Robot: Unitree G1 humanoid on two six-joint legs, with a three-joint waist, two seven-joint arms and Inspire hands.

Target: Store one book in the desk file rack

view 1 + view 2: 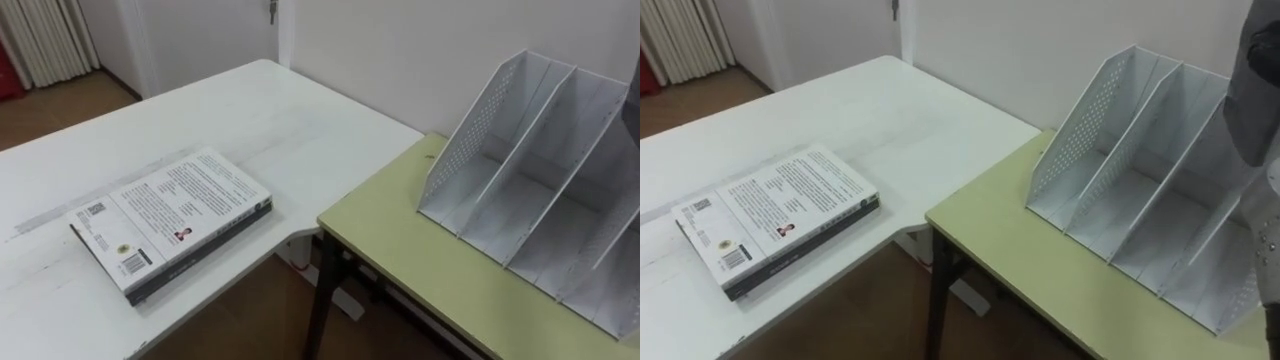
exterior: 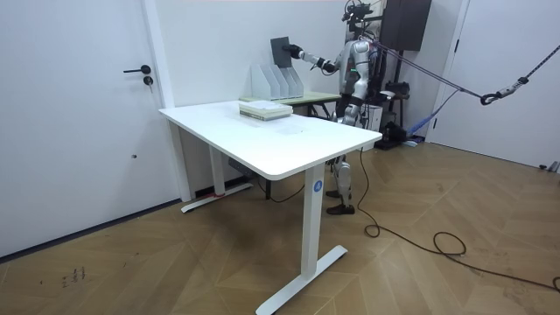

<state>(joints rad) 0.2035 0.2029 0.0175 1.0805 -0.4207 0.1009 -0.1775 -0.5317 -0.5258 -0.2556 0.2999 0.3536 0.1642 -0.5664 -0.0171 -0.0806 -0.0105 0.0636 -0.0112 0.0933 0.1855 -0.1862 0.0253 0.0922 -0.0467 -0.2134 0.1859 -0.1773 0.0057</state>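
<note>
In the room view I stand behind the green desk (image 2: 311, 97) with my right arm stretched out over the white file rack (image 2: 276, 84). My right hand (image 2: 296, 51) is shut on a dark book (image 2: 281, 51), held upright above the rack. In the eye views the rack (image 1: 1140, 190) stands on the green desk (image 1: 1040, 270) with its slots bare, and a grey shape (image 1: 1255, 90) that I cannot identify cuts in at the right edge. A white-covered book (image 1: 170, 215) lies flat on a darker one on the white table (image 1: 250, 110).
The white table (image 2: 289, 140) butts against the green desk, with a gap of floor (image 1: 250, 320) between them near me. A wall rises behind the rack. A door (image 2: 79, 114) is at the room view's left.
</note>
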